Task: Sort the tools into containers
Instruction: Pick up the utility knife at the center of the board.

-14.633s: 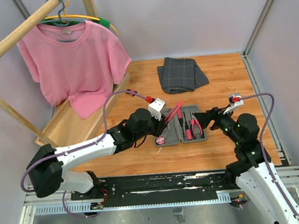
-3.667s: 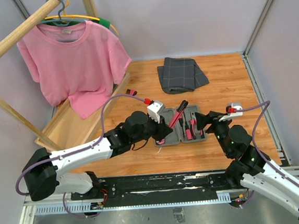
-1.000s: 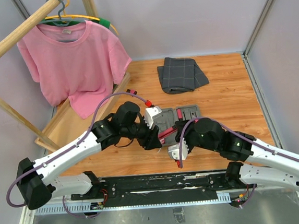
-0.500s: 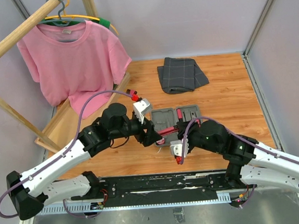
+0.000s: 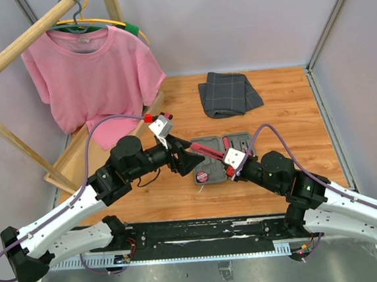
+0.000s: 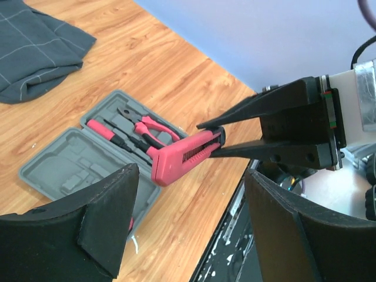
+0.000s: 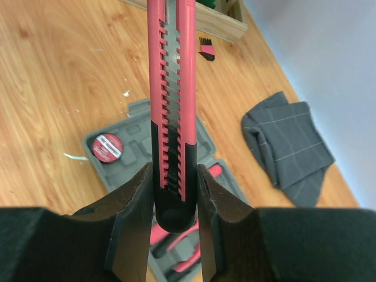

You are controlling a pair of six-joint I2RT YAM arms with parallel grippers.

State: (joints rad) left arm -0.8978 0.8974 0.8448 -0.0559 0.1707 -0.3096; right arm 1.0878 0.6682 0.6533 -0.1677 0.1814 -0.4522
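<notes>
Pliers [image 6: 150,126], perhaps screwdriver [image 6: 101,130], in case [image 6: 59,163]

no legible text; white label on red disc [image 7: 107,147] unreadable

Bright, even, diffuse light fills all three views, leaving only faint soft shadows beneath the arms on the wooden table [image 5: 291,105] and no harsh glare — though in the wrist view the dark fingers [image 6: 100,223] of the left gripper [image 6: 191,171] blur near the lens, while the red utility knife [image 7: 170,117] stays crisp.
</notes>
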